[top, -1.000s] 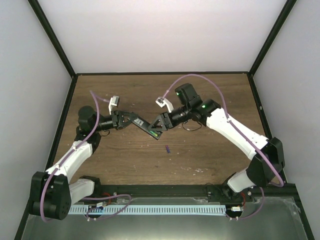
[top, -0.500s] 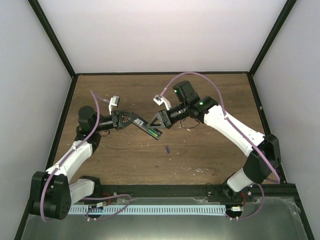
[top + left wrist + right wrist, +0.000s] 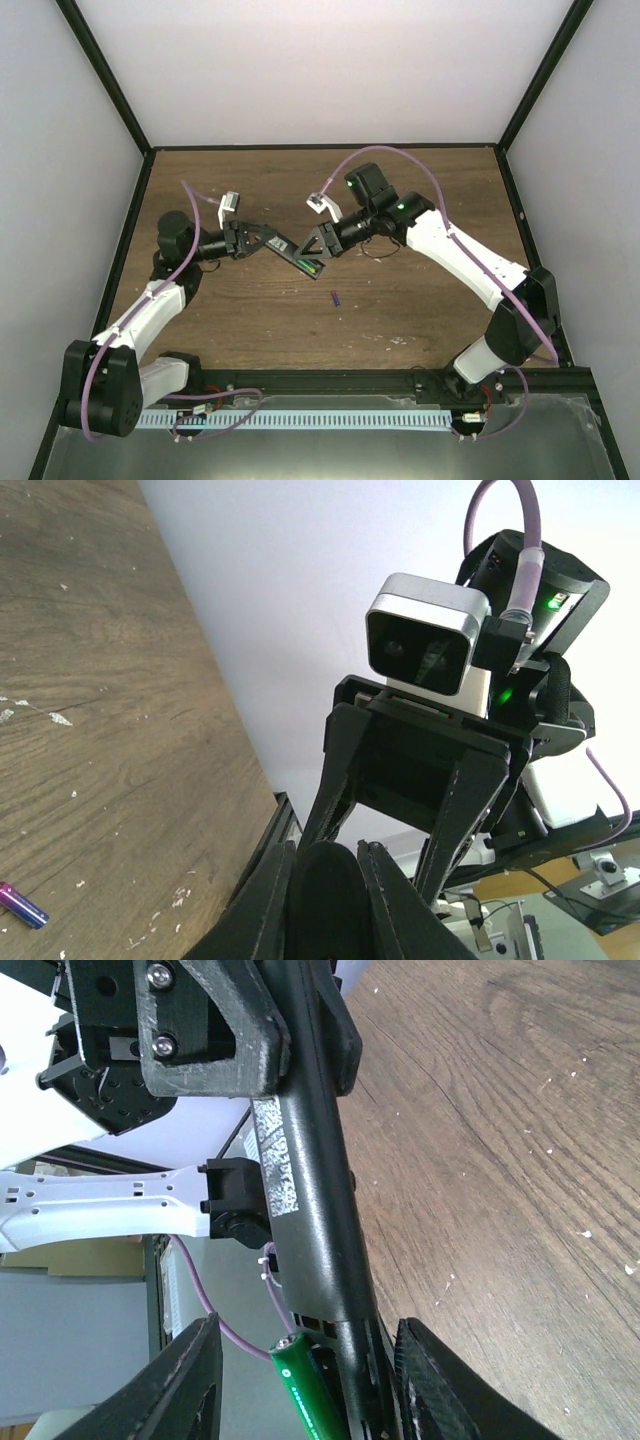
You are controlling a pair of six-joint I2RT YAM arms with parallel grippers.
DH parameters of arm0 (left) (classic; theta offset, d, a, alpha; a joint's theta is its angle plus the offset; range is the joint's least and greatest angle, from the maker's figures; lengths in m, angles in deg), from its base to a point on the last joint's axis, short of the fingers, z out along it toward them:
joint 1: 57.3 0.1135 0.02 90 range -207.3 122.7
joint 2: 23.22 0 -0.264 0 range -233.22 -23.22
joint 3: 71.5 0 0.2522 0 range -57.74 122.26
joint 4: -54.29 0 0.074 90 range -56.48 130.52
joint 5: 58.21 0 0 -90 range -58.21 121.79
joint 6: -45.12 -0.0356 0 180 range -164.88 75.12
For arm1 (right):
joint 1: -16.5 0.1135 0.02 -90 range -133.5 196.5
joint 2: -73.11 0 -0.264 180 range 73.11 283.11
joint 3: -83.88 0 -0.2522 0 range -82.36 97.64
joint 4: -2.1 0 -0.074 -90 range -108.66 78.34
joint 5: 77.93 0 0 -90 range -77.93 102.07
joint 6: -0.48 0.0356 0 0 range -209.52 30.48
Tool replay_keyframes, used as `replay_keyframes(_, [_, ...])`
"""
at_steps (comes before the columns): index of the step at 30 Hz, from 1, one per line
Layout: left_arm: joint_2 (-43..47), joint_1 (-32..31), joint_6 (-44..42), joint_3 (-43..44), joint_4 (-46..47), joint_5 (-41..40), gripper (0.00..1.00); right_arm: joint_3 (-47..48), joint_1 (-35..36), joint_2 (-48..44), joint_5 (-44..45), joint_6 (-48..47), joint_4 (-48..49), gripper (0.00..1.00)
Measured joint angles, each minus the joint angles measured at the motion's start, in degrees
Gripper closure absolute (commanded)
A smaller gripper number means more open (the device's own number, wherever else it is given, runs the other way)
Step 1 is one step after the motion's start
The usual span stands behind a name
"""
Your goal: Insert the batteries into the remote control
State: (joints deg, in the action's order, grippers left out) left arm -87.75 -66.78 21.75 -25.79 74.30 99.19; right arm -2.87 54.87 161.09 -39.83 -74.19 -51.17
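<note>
The slim black remote control (image 3: 298, 258) is held off the table between both arms. My left gripper (image 3: 274, 243) is shut on its left end; in the left wrist view the remote control (image 3: 325, 900) fills the gap of that gripper (image 3: 325, 852). My right gripper (image 3: 314, 250) stands open astride the other end. In the right wrist view its fingers (image 3: 190, 1380) flank the remote (image 3: 300, 1210) without touching. A green battery (image 3: 305, 1385) lies tilted at the open compartment. The purple-blue battery (image 3: 336, 298) lies on the table in front.
The brown wooden table (image 3: 420, 290) has white specks of debris (image 3: 395, 340) near its front edge. Black frame posts and white walls close it in at the back and sides. The purple-blue battery (image 3: 22, 905) shows at the lower left of the left wrist view.
My right gripper's jaws have narrowed around the remote's end, and its wrist has shifted slightly left and back. The left arm and the remote have stayed put.
</note>
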Motion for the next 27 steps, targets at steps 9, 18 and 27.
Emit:
replay_keyframes(9, [0.0, 0.0, 0.0, 0.0, 0.0, 0.0, 1.0, 0.0, 0.0, 0.7, 0.0, -0.5, -0.3, 0.65])
replay_keyframes(18, [0.0, 0.0, -0.6, 0.0, 0.0, 0.0, 1.0, 0.0, 0.0, 1.0, -0.5, -0.8, -0.3, 0.68])
replay_keyframes(27, [0.0, 0.0, -0.7, 0.0, 0.0, 0.0, 1.0, 0.0, 0.0, 1.5, -0.8, -1.2, -0.4, 0.7])
